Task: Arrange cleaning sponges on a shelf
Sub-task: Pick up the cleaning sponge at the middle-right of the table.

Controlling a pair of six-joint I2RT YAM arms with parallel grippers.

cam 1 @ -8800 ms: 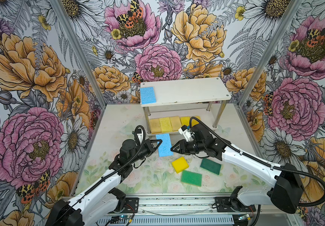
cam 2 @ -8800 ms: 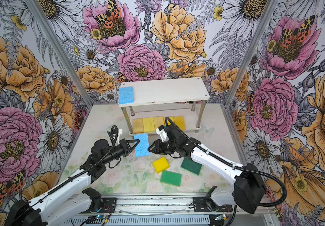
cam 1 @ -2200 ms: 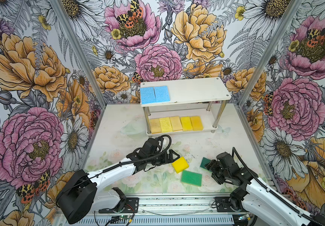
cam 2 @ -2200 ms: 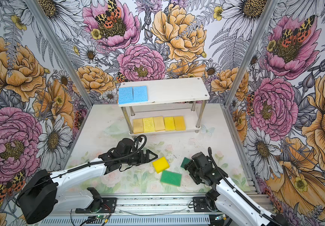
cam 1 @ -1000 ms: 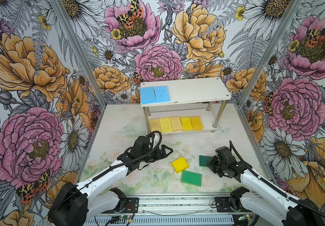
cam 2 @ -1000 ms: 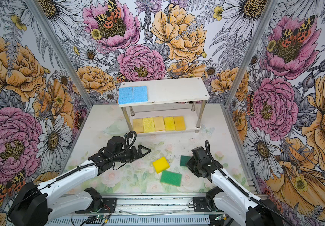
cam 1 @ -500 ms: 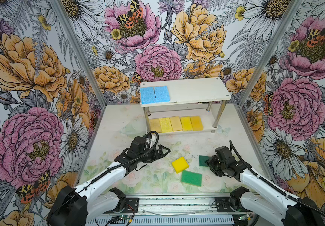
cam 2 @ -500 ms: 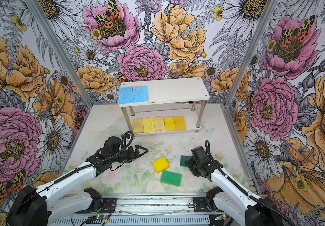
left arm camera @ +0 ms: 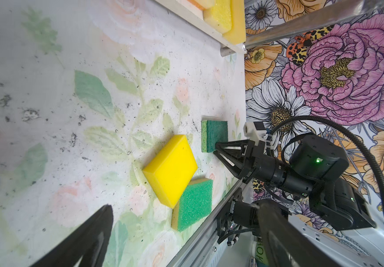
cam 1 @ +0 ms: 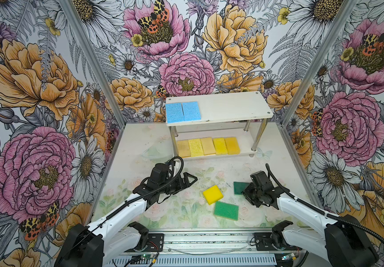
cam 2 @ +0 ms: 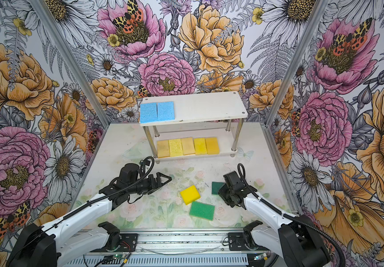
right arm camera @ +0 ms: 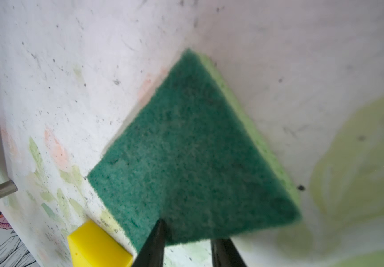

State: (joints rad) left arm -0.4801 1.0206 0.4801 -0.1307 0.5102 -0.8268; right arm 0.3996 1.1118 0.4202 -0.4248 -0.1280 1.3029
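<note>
The shelf (cam 1: 232, 106) stands at the back with two blue sponges (cam 1: 183, 112) on the left of its top board. A row of several yellow and tan sponges (cam 1: 208, 146) lies on the lower board. On the table lie a yellow sponge (cam 1: 212, 194), a light green sponge (cam 1: 226, 210) and a dark green sponge (cam 1: 239, 187). My right gripper (right arm camera: 188, 231) is closing on the dark green sponge (right arm camera: 186, 150) at its near edge, one finger over its top. My left gripper (cam 1: 190, 180) hangs open and empty, left of the yellow sponge (left arm camera: 170, 168).
The shelf's chrome posts (cam 1: 258, 136) stand on the table behind the loose sponges. A metal rail (cam 1: 209, 238) runs along the front edge. Floral walls close in both sides, the right one near my right arm (cam 1: 302, 208).
My right gripper came down, closing a little, onto the dark green sponge's edge. My left gripper came down and opened.
</note>
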